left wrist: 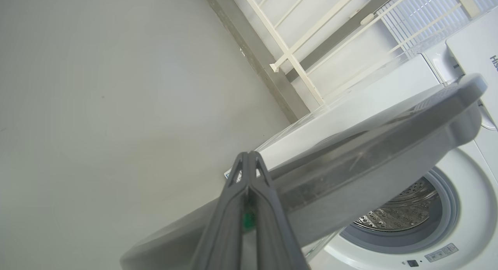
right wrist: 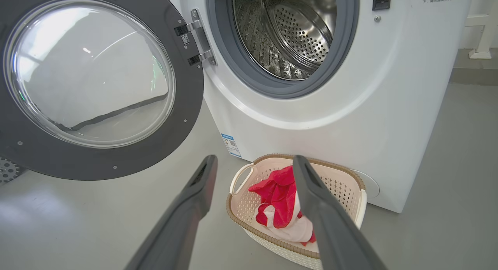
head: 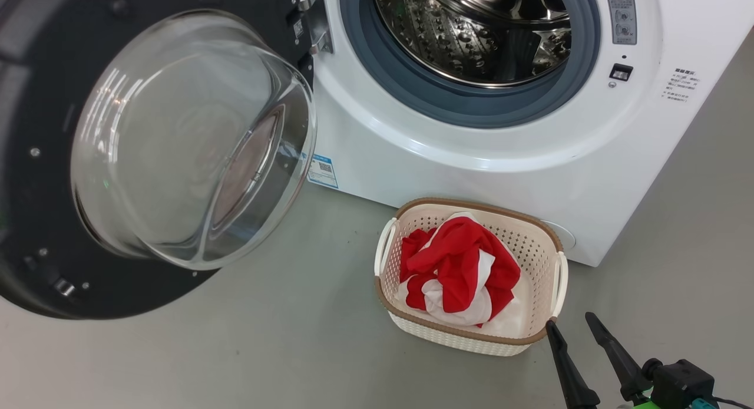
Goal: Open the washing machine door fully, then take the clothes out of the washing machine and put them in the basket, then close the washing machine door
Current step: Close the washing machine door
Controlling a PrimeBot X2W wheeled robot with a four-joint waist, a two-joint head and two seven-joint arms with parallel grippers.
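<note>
The washing machine door (head: 35,220) stands swung open to the left, its clear glass bowl (head: 194,144) bulging toward me. The white washing machine (head: 471,179) shows a bare steel drum (head: 471,32). On the floor in front stands the basket (head: 471,205) with the red and white clothes (head: 459,267) inside. My right gripper (head: 570,320) is open, just off the basket's near right corner; in its wrist view that gripper (right wrist: 255,159) frames the basket (right wrist: 342,172) and clothes (right wrist: 278,196). My left gripper (left wrist: 249,155) is shut and empty, close against the door's outer side (left wrist: 369,157).
Grey floor (head: 235,350) surrounds the basket on the left and near sides. The open door (right wrist: 186,106) juts out over the floor at left. A white rail frame (left wrist: 295,60) and wall base stand behind the machine. A small blue label (head: 322,171) marks its lower front.
</note>
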